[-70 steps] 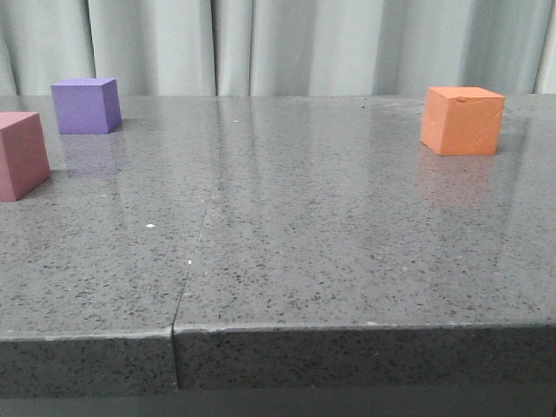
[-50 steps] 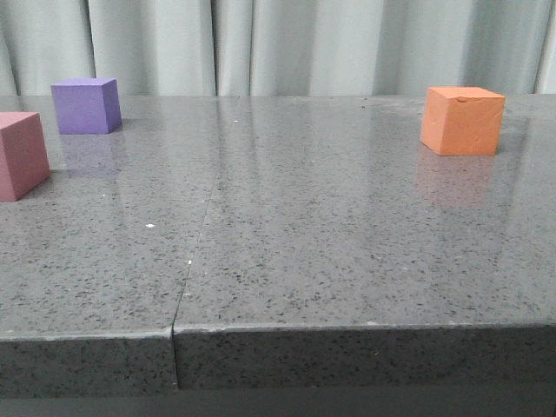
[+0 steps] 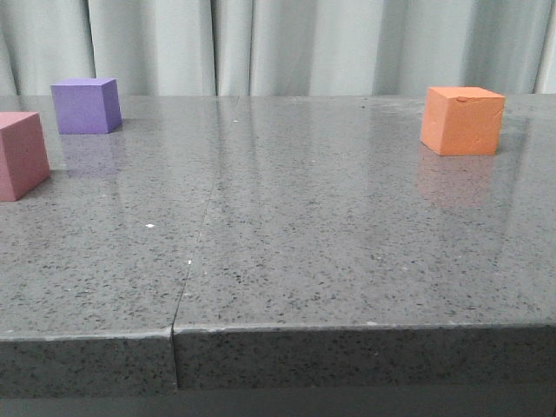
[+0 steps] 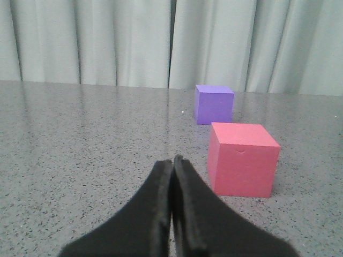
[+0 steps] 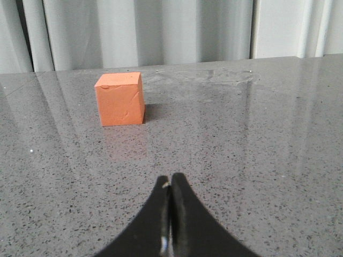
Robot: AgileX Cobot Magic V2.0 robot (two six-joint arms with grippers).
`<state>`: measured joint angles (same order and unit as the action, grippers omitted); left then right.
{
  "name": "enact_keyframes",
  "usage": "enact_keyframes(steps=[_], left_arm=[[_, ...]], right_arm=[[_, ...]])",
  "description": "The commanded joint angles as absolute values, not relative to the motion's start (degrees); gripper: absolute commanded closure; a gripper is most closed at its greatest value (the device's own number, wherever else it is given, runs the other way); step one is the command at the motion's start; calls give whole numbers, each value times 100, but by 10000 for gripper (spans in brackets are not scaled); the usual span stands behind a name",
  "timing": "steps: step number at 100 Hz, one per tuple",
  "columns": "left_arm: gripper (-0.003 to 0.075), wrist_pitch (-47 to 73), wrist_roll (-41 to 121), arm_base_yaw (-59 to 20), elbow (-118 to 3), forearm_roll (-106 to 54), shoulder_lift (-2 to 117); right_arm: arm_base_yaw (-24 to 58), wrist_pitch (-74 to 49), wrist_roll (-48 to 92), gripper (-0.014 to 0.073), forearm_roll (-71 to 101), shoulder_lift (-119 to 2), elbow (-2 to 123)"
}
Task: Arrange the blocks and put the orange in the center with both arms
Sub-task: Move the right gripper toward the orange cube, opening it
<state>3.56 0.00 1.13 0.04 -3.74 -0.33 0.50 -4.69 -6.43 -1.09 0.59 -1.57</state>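
Observation:
The orange cube [image 3: 462, 120] sits at the far right of the grey table; it also shows in the right wrist view [image 5: 119, 98], well ahead of my right gripper [image 5: 170, 179], which is shut and empty. The purple cube [image 3: 85, 105] sits at the far left. The pink cube [image 3: 21, 155] sits in front of it, cut off by the left edge. In the left wrist view my left gripper [image 4: 172, 160] is shut and empty, a little short of the pink cube [image 4: 242, 159], with the purple cube [image 4: 214, 104] beyond it. Neither gripper shows in the front view.
The speckled grey table [image 3: 287, 226] has a seam [image 3: 193, 252] running front to back left of the middle and a front edge close to the camera. A pale curtain [image 3: 278, 43] hangs behind the table.

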Motion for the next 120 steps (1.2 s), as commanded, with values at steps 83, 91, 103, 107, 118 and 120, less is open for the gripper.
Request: enact_keyframes(steps=[83, 91, 103, 107, 118, 120], left_arm=[[741, -100, -37, 138, 236, -428, -205], [741, -100, -37, 138, 236, -428, -205], [741, -100, -37, 138, 236, -428, -205], [741, -100, -37, 138, 236, -428, -205], [741, -100, -37, 138, 236, -428, -205], [741, -100, -37, 138, 236, -428, -205]], right_arm=[[31, -890, -599, 661, -114, -1302, 2111], [31, -1232, -599, 661, -114, -1640, 2482], [36, -1807, -599, 661, -109, -2231, 2996], [36, -1999, -599, 661, -109, -2404, 3173], [36, -2371, -599, 661, -109, -2980, 3588], [36, -2432, -599, 661, -109, -3089, 3667]])
